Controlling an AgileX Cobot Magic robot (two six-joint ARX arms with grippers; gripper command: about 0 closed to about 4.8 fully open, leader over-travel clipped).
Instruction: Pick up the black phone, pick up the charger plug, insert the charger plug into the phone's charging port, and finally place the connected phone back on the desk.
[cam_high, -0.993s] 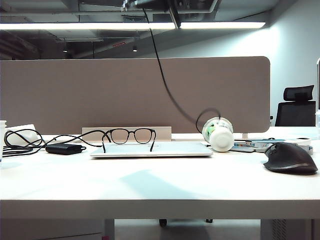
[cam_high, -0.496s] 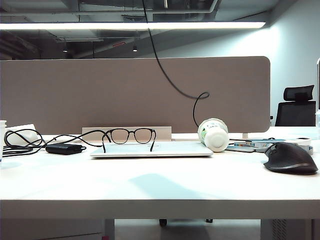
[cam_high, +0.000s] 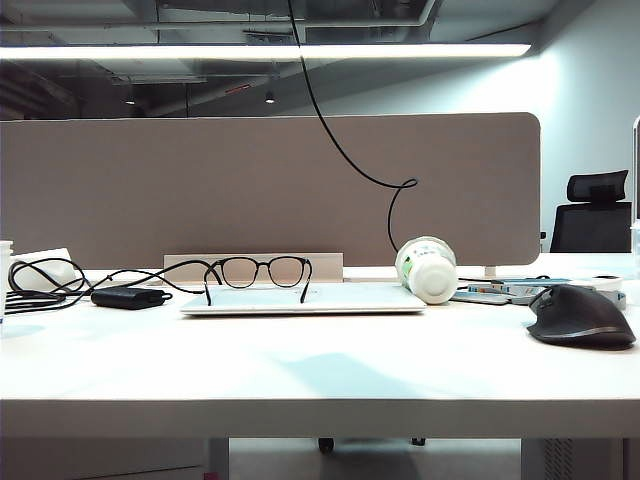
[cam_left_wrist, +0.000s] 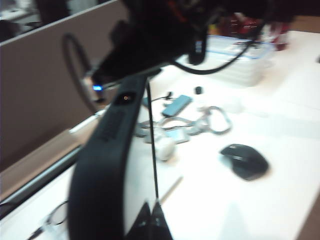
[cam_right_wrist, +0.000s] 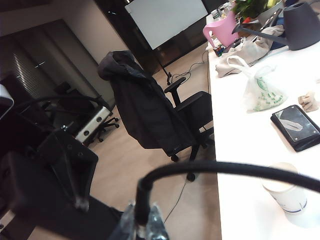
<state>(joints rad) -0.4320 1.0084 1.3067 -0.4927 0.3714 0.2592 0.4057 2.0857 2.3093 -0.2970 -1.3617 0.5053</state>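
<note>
Up close, the left hand has its two fingertips pinched together on the thin black cable, which runs straight out from them toward the robot's other arm. That arm, a blurred dark slab with a small round mark near its end, fills the middle of the left wrist view, lifted above the tabletop. Whether the charger plug sits in the phone's port cannot be told from this view. Below lie a black computer mouse, a small white bottle and a clear plastic box.

The right hand is likewise narrowed onto a cable, the thicker black cord, which rises from between its tips and arcs across the right wrist view. Beyond it stand an office chair draped with a dark jacket, a white plastic bag and a paper cup on a white surface.

Neither hand shows in the exterior view. A black cable hangs from above and curls near the white bottle. Glasses rest on a closed laptop, with a black adapter brick to its left and the mouse at far right.
</note>
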